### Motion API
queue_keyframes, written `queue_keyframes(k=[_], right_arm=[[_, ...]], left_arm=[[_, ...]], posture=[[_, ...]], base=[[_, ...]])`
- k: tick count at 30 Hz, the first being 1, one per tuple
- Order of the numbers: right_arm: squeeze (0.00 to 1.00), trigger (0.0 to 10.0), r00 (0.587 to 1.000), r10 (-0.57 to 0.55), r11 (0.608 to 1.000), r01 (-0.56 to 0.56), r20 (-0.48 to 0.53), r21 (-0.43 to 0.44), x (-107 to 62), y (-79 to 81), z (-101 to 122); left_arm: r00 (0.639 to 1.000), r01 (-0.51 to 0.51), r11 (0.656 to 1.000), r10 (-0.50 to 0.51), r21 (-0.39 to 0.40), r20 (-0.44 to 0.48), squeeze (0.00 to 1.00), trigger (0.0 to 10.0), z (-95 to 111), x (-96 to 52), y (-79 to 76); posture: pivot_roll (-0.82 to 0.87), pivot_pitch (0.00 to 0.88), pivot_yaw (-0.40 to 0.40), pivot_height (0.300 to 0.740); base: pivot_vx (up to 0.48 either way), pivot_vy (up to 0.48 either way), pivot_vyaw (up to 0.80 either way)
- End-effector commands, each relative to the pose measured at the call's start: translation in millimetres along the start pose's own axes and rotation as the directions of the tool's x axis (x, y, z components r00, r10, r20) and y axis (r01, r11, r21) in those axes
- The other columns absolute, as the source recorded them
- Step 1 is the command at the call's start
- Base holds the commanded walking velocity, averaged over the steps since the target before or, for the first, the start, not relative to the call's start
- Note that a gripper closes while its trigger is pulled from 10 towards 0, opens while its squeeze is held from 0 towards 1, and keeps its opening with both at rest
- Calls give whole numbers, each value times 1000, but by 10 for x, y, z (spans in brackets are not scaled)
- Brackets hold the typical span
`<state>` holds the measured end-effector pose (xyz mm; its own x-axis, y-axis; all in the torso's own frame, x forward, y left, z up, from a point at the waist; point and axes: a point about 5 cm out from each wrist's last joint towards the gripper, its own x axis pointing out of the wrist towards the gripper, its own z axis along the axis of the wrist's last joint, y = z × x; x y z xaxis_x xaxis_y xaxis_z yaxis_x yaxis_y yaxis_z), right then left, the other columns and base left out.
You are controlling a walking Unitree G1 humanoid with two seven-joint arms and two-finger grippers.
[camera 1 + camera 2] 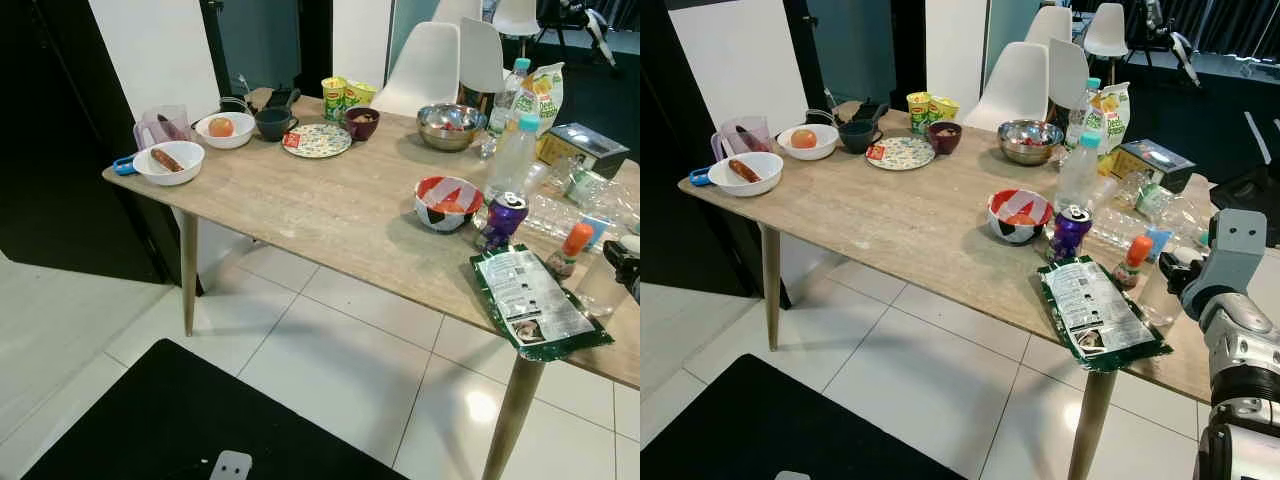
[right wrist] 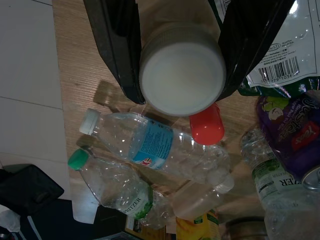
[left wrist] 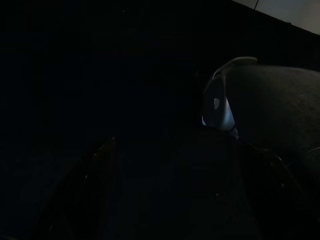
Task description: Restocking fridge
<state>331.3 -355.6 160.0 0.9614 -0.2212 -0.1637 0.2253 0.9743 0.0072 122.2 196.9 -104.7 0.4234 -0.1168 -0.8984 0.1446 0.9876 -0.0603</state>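
On the wooden table's (image 1: 300, 210) right end stands a clear bottle with a white cap (image 2: 182, 70). My right gripper (image 2: 180, 55) is shut on it, one black finger (image 2: 117, 45) against each side of the cap; in the right eye view the right gripper (image 1: 1175, 272) is at the table's right edge. Beside the bottle stand a small orange-capped bottle (image 1: 1133, 260), a purple can (image 1: 1070, 230) and a tall water bottle (image 1: 1078, 170). A green packet (image 1: 1095, 310) lies at the front edge. The left wrist view is very dark.
Two empty clear bottles (image 2: 155, 147) lie just beyond the held one. A red-and-white bowl (image 1: 447, 203), a metal bowl (image 1: 452, 126), a plate (image 1: 317, 140) and white bowls (image 1: 168, 160) spread across the table. White chairs (image 1: 425, 65) stand behind it. A black mat (image 1: 180, 420) lies on the tiles.
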Motion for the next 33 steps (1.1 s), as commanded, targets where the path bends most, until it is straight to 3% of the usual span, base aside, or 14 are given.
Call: queue_keyframes(k=[1,6,10,14,15,17,24,28,33], right_arm=[[0,0,1000,-1,1000,1,23,-2,2,1,52],[0,0,993,-49,999,48,103,21,-5,-46,154],[0,0,969,-179,983,169,172,68,-61,-234,258],[0,0,959,-219,975,209,181,73,-87,-305,276],[0,0,943,-282,959,271,175,83,-135,-422,262],[0,0,935,-311,950,300,171,90,-160,-477,250],[0,0,830,-543,839,542,127,50,-439,-936,85],[0,0,788,-607,792,610,101,1,-566,-1086,-22],[0,118,695,-719,694,717,0,-63,-861,-1322,-396]], left_arm=[[1000,8,1000,-8,20,-14,0,10000,-30,-4,-5],[1000,10,1000,-9,22,-13,0,10000,-24,0,-19],[1000,9,1000,-8,19,-13,0,10000,-24,0,-18],[1000,8,1000,-8,17,-12,0,10000,-25,-1,-14],[1000,7,1000,-7,14,-12,0,10000,-28,-3,-8],[1000,7,1000,-7,13,-12,0,10000,-29,-4,-6],[1000,6,1000,-6,9,-13,0,10000,-43,-7,-4],[1000,7,1000,-7,9,-14,0,10000,-49,-7,-9],[1000,7,1000,-6,9,-16,0,10000,-59,-9,-9]], posture=[[72,0,-15,738],[72,0,-12,738],[72,0,-12,738],[72,0,-12,738],[72,0,-13,738],[73,0,-14,738],[72,0,-14,738],[73,0,-16,738],[70,0,-12,738]], base=[[0,0,0],[0,0,0],[0,0,0],[0,0,0],[0,0,0],[0,0,0],[0,0,0],[0,0,0],[0,0,0]])
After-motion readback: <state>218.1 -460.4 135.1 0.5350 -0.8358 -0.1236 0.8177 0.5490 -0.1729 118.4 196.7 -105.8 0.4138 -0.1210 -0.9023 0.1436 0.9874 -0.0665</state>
